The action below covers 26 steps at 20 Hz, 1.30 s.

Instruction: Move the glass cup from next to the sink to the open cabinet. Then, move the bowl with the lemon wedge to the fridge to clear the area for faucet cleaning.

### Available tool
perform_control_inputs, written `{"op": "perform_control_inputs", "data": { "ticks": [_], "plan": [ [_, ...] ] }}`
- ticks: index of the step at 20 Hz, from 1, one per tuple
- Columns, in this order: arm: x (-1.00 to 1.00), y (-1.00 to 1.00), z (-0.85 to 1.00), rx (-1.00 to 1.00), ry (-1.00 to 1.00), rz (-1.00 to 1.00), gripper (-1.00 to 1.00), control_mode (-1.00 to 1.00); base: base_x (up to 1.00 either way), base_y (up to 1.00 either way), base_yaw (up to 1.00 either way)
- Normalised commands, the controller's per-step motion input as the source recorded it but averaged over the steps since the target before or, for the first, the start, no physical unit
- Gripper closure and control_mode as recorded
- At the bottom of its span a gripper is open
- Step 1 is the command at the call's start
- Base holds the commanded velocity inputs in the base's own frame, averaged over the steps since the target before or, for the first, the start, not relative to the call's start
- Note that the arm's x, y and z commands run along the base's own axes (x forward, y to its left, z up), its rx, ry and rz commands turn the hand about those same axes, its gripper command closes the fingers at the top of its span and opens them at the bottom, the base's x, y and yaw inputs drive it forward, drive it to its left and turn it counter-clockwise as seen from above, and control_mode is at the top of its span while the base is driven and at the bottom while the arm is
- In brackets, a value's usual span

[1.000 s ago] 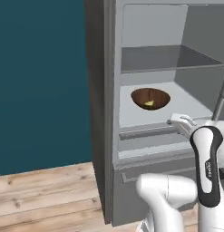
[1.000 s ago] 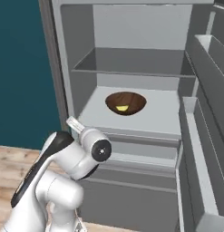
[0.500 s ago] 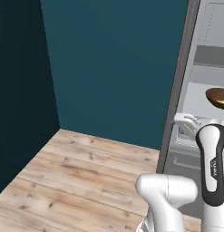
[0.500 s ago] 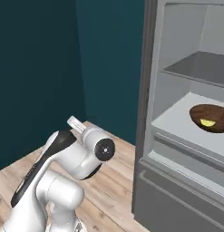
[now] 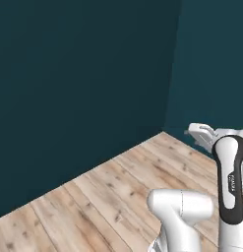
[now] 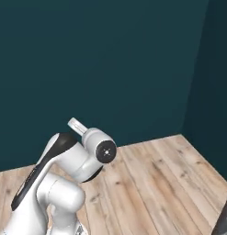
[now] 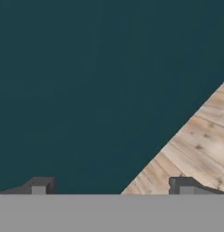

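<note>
While the tool (image 7: 111, 186) stands spread wide and carries nothing, its two dark tips face a dark teal wall (image 7: 86, 81) and a strip of plank floor (image 7: 199, 149). Neither the glass cup, the bowl, the cabinet nor the fridge can be placed from here, so where they lie relative to the tool cannot be told. With nothing held, no carrying step is under way; whether both moves are finished cannot be judged.
</note>
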Motion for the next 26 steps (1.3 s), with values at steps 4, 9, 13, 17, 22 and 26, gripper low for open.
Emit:
{"op": "perform_control_inputs", "data": {
  "ticks": [4,9,13,17,22,26],
  "plan": [
    [0.0,0.0,0.0,0.0,0.0,0.0,-1.0,1.0,-0.21,0.36,0.91],
    [0.0,0.0,0.0,0.0,0.0,0.0,-1.0,1.0,-0.15,0.35,0.91],
    [0.0,0.0,0.0,0.0,0.0,0.0,-1.0,1.0,0.12,0.29,0.81],
    [0.0,0.0,0.0,0.0,0.0,0.0,-1.0,1.0,0.89,0.12,0.53],
    [0.0,0.0,0.0,0.0,0.0,0.0,-1.0,1.0,1.0,-0.02,0.12],
    [0.0,0.0,0.0,0.0,0.0,0.0,-1.0,1.0,1.0,-0.05,0.11]
  ]
}}
